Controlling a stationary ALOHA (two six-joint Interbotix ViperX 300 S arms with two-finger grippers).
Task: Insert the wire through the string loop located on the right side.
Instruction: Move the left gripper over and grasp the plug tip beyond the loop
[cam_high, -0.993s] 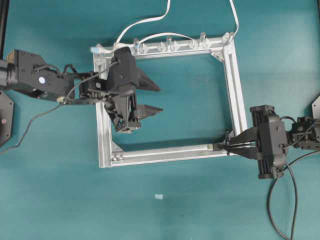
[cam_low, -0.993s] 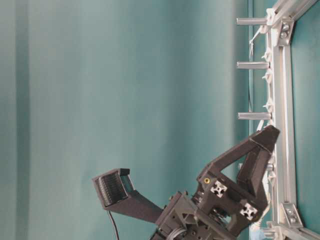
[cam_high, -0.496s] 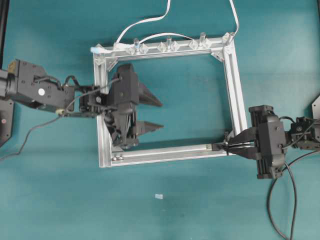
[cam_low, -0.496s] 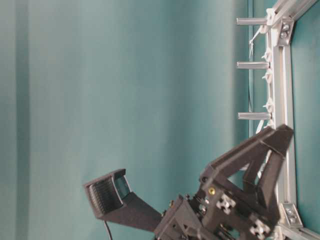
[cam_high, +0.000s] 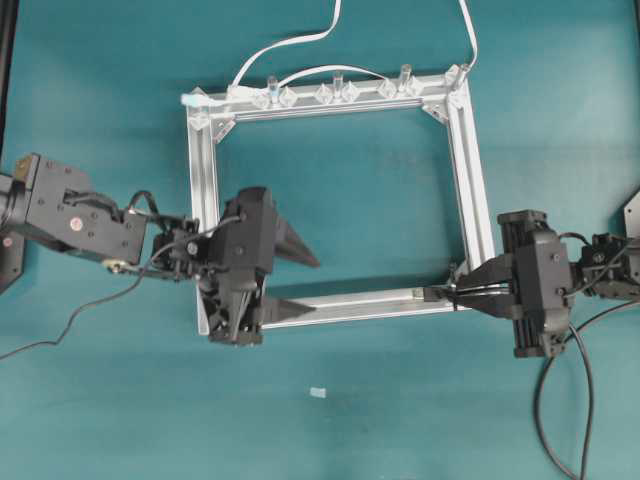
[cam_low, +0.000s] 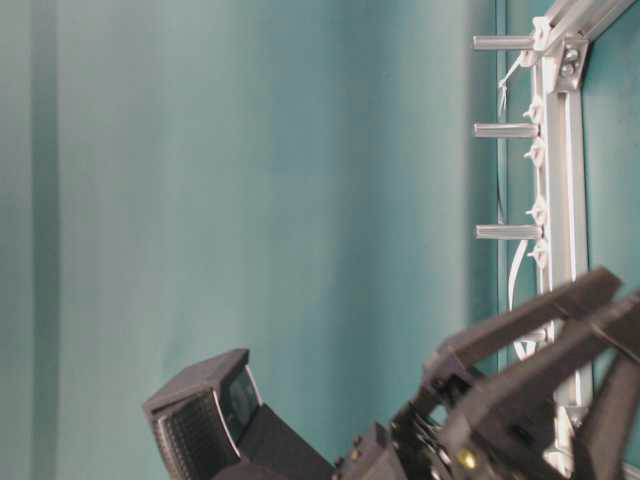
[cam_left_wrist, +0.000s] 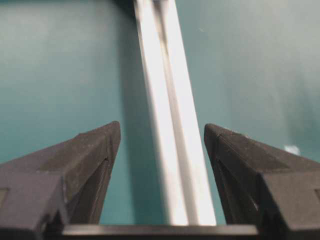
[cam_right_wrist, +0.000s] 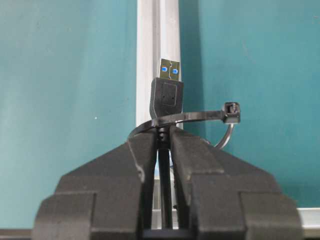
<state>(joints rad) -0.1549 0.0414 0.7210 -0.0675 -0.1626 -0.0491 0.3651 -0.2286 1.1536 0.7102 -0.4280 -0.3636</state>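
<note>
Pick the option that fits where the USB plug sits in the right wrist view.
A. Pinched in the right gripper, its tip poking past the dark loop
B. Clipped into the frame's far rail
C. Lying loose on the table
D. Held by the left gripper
A: the right gripper is shut on the wire just behind its plug, which stands beyond the string loop.

No legible text or labels anywhere
</note>
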